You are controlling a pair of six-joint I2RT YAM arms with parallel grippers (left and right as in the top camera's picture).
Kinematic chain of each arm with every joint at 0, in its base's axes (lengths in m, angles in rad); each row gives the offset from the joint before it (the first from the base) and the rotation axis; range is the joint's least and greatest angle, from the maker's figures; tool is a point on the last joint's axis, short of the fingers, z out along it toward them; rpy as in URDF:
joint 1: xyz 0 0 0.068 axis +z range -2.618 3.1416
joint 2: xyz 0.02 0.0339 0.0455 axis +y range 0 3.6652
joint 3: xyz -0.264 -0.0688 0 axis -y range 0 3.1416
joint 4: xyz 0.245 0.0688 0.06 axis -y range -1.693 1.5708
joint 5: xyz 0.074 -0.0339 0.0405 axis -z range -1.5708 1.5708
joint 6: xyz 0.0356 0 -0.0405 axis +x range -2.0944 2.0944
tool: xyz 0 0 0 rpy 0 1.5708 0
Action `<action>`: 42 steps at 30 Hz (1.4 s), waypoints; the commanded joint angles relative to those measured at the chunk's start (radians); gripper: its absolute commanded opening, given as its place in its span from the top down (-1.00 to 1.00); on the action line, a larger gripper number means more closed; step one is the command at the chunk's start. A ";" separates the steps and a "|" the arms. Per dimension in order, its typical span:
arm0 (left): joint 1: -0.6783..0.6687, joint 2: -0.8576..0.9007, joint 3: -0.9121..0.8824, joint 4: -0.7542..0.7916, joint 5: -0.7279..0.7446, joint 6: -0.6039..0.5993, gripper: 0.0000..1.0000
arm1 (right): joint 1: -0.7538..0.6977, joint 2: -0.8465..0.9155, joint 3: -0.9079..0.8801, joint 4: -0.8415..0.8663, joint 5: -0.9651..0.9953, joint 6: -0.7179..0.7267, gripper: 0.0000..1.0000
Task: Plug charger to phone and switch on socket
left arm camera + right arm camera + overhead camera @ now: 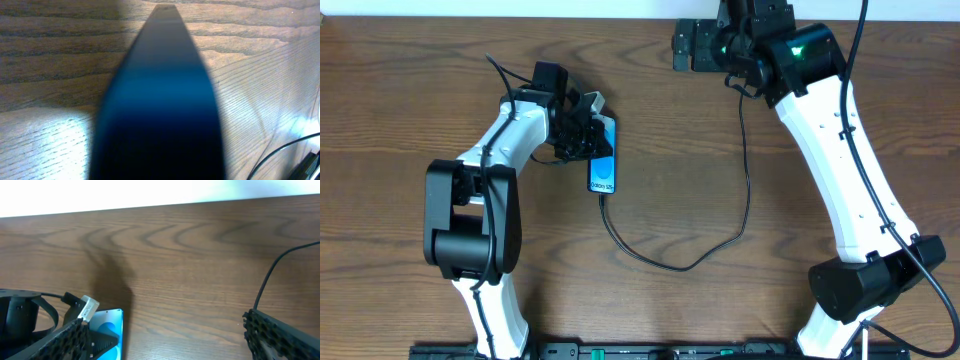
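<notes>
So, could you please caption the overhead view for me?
Left gripper at the phone; charger cable loops toward the right arm.

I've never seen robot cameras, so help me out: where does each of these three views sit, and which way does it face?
Overhead: above the table, facing straight down; shows the left arm, right arm, phone and charger.
Left wrist: on the left arm, close up along the blurred phone; no fingers show.
Right wrist: on the right arm, facing down at the table at a slant from well above; its own fingers show at the bottom corners.
Shared: the phone appears in all three.
</notes>
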 commanded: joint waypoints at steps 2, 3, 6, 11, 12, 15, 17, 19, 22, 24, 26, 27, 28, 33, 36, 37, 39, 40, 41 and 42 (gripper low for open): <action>-0.002 0.010 0.035 0.005 0.013 0.000 0.86 | 0.005 -0.016 0.012 -0.001 0.005 -0.012 -0.98; -0.002 0.010 0.035 0.005 0.013 0.000 0.86 | 0.005 -0.016 0.012 -0.001 0.005 -0.012 -0.99; -0.002 0.010 0.035 0.009 0.013 -0.002 0.86 | 0.005 -0.016 0.012 -0.002 0.005 -0.012 -0.99; -0.002 0.012 0.033 0.035 -0.021 -0.060 0.86 | 0.005 -0.016 0.012 -0.006 0.005 -0.012 -0.98; -0.002 0.012 0.033 0.034 -0.021 -0.060 0.85 | 0.005 -0.016 0.012 -0.008 0.005 -0.012 -0.99; -0.002 0.013 0.033 0.034 -0.021 -0.060 0.86 | 0.005 -0.016 0.012 -0.008 0.005 -0.012 -0.99; -0.002 0.017 0.033 0.031 -0.021 -0.060 0.86 | 0.005 -0.016 0.012 -0.009 0.005 -0.012 -0.99; -0.002 0.023 0.033 0.027 -0.021 -0.060 0.85 | 0.005 -0.016 0.012 -0.008 0.005 -0.012 -0.99; -0.002 0.032 0.033 0.027 -0.021 -0.060 0.86 | 0.005 -0.016 0.012 -0.009 0.005 -0.012 -0.99; -0.002 0.036 0.033 0.027 -0.021 -0.060 0.86 | 0.005 -0.016 0.012 -0.009 0.005 -0.012 -0.98; -0.002 0.037 0.033 0.026 -0.021 -0.060 0.85 | 0.005 -0.016 0.012 -0.009 0.005 -0.012 -0.99; -0.002 0.038 0.033 0.027 -0.021 -0.060 0.86 | 0.005 -0.016 0.012 -0.009 0.005 -0.012 -0.99; -0.002 0.038 0.033 0.027 -0.021 -0.060 0.86 | 0.005 -0.016 0.012 -0.009 0.005 -0.012 -0.98; -0.002 0.041 0.033 0.027 -0.021 -0.060 0.86 | 0.005 -0.016 0.012 -0.009 0.005 -0.012 -0.98; -0.002 0.045 0.031 0.027 -0.022 -0.060 0.85 | 0.005 -0.016 0.012 -0.009 0.005 -0.012 -0.98; -0.002 0.045 0.031 0.027 -0.021 -0.060 0.85 | 0.005 -0.016 0.012 -0.009 0.005 -0.012 -0.99; -0.002 0.047 0.031 0.027 -0.022 -0.060 0.86 | 0.005 -0.016 0.012 -0.009 0.005 -0.012 -0.99; -0.002 0.047 0.031 0.027 -0.022 -0.060 0.85 | 0.005 -0.016 0.012 -0.009 0.005 -0.012 -0.99; -0.002 0.047 0.031 0.027 -0.022 -0.060 0.86 | 0.005 -0.016 0.012 -0.009 0.005 -0.012 -0.98; -0.002 0.047 0.031 0.027 -0.022 -0.060 0.85 | 0.005 -0.016 0.012 -0.009 0.005 -0.012 -0.99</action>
